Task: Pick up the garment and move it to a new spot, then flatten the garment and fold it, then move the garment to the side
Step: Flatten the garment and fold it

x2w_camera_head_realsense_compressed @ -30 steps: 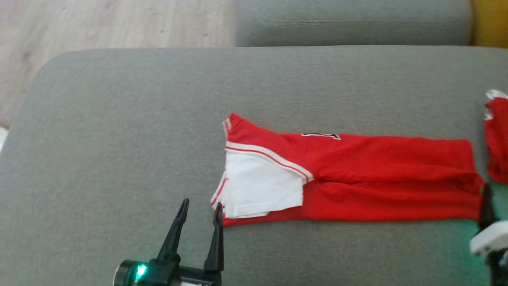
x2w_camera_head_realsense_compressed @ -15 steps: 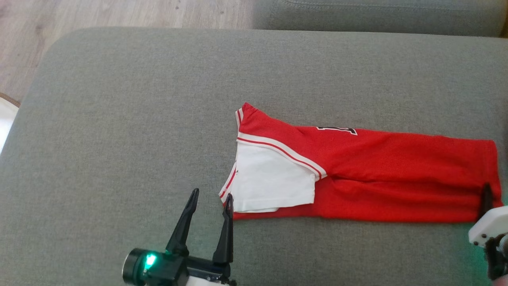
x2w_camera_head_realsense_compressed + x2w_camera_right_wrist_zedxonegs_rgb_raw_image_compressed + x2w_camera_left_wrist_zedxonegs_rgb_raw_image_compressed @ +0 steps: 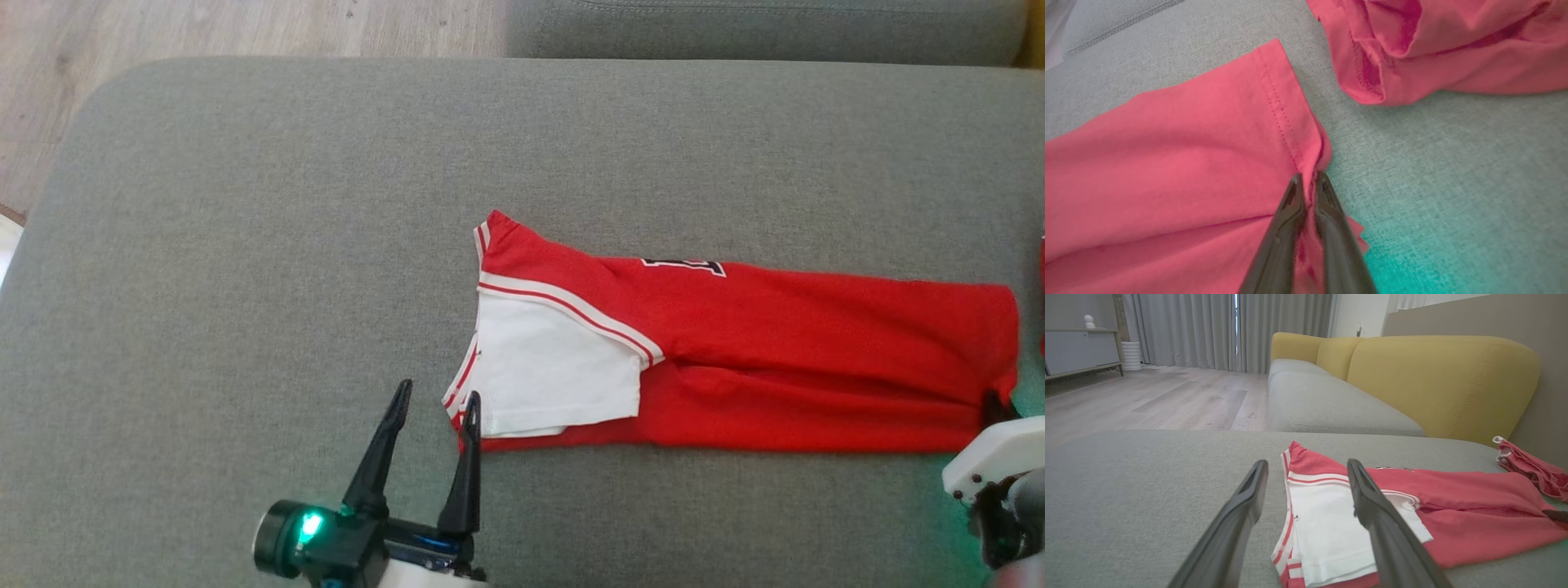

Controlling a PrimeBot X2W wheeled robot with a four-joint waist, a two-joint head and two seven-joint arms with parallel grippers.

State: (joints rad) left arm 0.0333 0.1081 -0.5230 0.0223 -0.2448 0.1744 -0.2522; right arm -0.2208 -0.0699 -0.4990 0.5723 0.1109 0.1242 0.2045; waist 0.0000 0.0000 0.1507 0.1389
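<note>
A red garment (image 3: pixel 775 351) with a white, red-striped panel lies folded into a long strip on the grey cushion (image 3: pixel 245 245). My left gripper (image 3: pixel 437 390) stands open at the garment's near-left corner. In the left wrist view the white panel (image 3: pixel 1327 522) lies between the fingers of the left gripper (image 3: pixel 1307 463). At the strip's right end my right gripper (image 3: pixel 992 402) is shut on the hem. The right wrist view shows the right gripper (image 3: pixel 1309 176) pinching the red garment (image 3: pixel 1188 151), which puckers at the tips.
A second crumpled red cloth (image 3: pixel 1453 53) lies just right of the strip's end, near the yellow backrest (image 3: pixel 1437 375). Wooden floor (image 3: pixel 163 33) drops off beyond the cushion's far-left edge. Another grey seat cushion (image 3: pixel 759 28) adjoins at the back.
The right gripper has shut on the garment's right hem, which now bunches at its tips. The head camera has shifted. The left gripper stays open at the corner.
</note>
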